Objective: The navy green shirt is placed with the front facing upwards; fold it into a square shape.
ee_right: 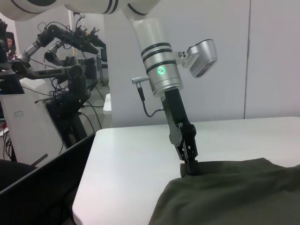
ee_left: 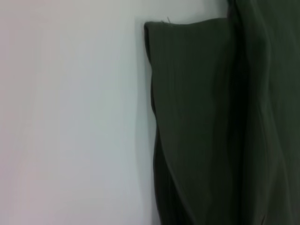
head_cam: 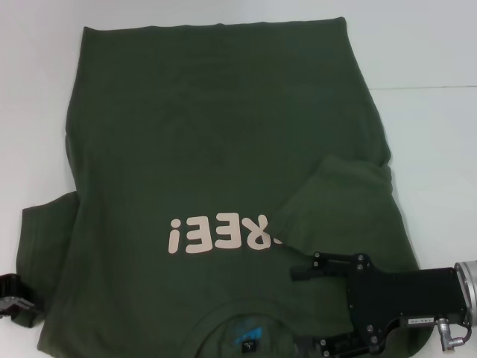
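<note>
The navy green shirt lies front up on the white table, its pale "FREE!" lettering near me and the blue neck label at the near edge. One sleeve is folded inward over the chest and covers the start of the lettering. My right gripper hovers open over the shoulder area beside that fold, holding nothing. My left gripper sits at the other sleeve's edge. In the right wrist view, the left gripper stands upright with its fingers half open on the cloth's rim.
The white table stretches beyond the shirt to the far right and far left. Past the table's edge, other robot arms and a rack of equipment stand in the room.
</note>
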Motion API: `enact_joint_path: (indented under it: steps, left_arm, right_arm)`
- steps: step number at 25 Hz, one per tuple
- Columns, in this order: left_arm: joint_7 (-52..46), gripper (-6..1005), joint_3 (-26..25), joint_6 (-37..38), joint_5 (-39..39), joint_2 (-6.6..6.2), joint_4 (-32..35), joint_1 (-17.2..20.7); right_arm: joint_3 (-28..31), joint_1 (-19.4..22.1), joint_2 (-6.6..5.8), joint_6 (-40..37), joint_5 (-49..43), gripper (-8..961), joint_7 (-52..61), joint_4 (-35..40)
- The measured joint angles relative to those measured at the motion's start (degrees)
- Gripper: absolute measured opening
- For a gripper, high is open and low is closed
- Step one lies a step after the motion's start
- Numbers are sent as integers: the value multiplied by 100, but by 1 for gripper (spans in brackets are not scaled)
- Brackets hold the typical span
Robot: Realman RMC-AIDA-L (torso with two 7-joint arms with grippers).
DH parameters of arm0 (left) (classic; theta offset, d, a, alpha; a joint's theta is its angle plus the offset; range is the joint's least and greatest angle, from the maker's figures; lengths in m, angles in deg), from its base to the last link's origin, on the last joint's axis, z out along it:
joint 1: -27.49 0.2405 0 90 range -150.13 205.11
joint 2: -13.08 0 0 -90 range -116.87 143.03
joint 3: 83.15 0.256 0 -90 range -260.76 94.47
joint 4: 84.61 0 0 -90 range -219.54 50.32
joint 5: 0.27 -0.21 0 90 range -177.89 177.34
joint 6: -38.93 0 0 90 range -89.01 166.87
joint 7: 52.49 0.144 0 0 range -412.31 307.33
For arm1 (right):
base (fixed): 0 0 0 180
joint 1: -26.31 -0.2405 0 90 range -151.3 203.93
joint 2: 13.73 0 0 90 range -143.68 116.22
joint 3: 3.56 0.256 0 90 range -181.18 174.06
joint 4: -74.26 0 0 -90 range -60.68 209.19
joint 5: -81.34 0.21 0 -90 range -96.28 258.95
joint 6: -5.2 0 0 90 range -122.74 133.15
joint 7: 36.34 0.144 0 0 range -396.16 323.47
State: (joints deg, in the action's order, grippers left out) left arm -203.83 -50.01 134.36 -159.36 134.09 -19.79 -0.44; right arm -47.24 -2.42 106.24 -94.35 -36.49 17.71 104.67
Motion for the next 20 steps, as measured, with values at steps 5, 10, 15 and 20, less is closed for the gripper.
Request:
enact_joint_path:
  steps: [5,10,15,20]
  left_arm:
    - [5,247,8,1,0,1,12,-9]
    - [41,67,9,9,4,1,19,-10]
    - [102,-2,20,16,5,1,55,-18]
    - [111,-2,284,-131,-290,76,543,77]
  right_arm:
    - [0,0,0,-2,3,916,0,0]
    - [0,-7,0,-2,6,917,0,0]
    - [0,-18,7,15,6,917,0,0]
    - [0,-18,9,21,15,917,0,0]
